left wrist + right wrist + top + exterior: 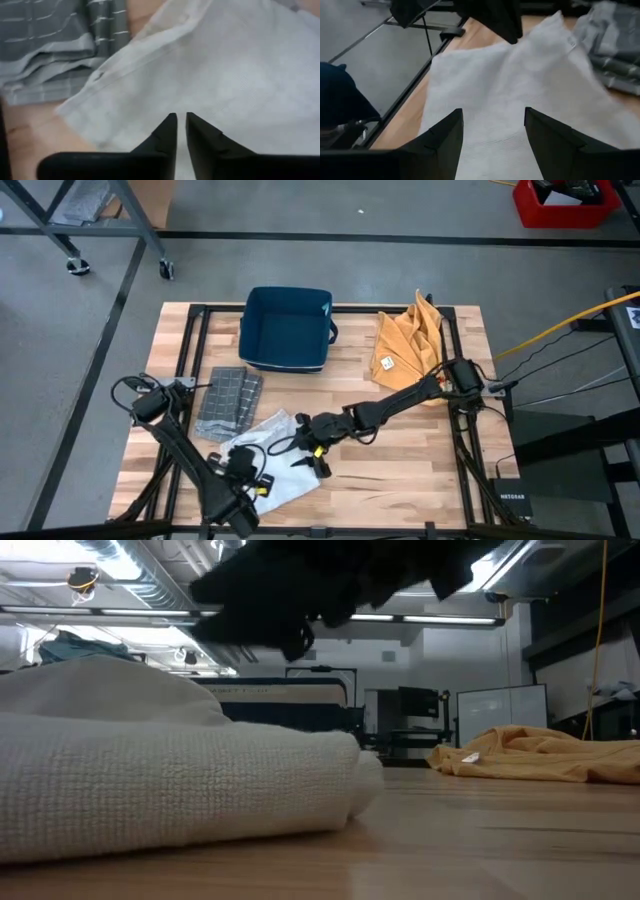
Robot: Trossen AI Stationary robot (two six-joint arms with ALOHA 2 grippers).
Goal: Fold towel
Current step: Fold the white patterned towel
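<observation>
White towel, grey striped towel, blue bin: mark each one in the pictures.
white towel (285, 465): high view, its flat middle.
grey striped towel (228, 400): high view, centre of the folded stack.
blue bin (287, 328): high view, its inside floor.

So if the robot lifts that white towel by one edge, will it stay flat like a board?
Probably not. The white towel already lies rumpled with a rolled fold, so it would likely droop. It looks like thin, light cloth. Its woven surface should grip rather than slip between the left gripper fingers, which are nearly shut over it.
</observation>
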